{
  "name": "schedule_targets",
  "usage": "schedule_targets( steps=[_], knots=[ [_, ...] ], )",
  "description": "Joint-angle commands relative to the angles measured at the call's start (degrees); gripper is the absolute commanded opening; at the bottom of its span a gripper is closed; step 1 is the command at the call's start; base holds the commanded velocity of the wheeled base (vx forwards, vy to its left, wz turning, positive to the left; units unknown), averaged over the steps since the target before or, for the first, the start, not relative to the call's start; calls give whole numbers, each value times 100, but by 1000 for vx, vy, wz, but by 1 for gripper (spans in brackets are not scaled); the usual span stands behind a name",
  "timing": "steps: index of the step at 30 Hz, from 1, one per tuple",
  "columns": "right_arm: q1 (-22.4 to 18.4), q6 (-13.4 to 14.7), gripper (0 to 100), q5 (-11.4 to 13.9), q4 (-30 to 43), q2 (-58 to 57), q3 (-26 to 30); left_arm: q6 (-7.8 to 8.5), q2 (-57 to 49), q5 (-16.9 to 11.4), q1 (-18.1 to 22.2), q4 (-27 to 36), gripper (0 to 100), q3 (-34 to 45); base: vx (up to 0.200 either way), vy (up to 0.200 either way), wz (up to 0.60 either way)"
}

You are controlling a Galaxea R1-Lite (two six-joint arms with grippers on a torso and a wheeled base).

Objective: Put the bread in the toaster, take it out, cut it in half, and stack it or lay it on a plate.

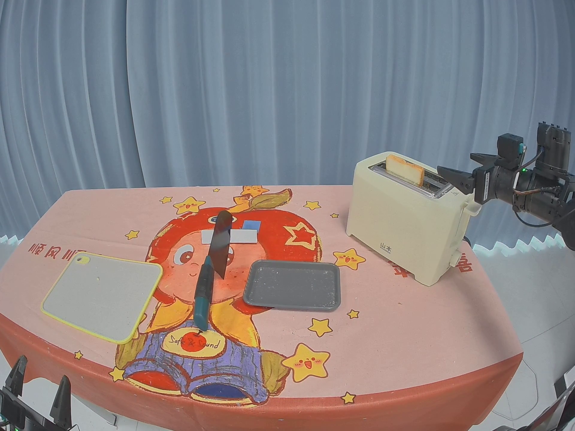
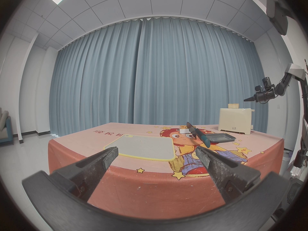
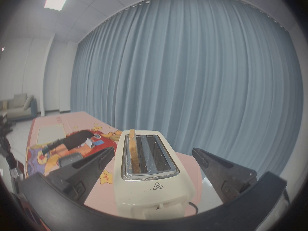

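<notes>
standing in the one toaster (image 1: 407, 222) is one bread slice (image 1: 405, 169), left tool (image 2: 156, 149) and right tool (image 3: 152, 150) both wide open, empty.

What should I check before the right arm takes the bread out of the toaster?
1. Bread stands up out of a toaster slot: ok.
2. Right gripper open: ok.
3. Right gripper around the bread: not ok, it is beside the toaster's top, apart from the bread.
4. Cutting board free for cutting: ok.
5. Plate free: ok.
6. Toaster switched off: cannot tell.
</notes>
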Motion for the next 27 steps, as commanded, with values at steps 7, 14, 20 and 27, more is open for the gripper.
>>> schedule_targets(
  steps=[7, 14, 20, 27],
  knots=[
    [269, 1022, 100, -392, 610, -1490, 736, -4, -31, -7, 0, -2, 100, 101, 0, 0, 0],
    [225, 1461, 100, -410, 1146, -2316, 1334, -4, -31, 2, 0, -2, 100, 101, 0, 0, 0],
    [225, 2033, 100, -410, 1655, -2615, 1404, -4, -31, 2, 0, -2, 100, 101, 0, 0, 0],
    [199, 2085, 100, -401, 1568, -2659, 1430, -4, -31, 2, 0, -2, 100, 101, 0, 0, 0]
  ],
)
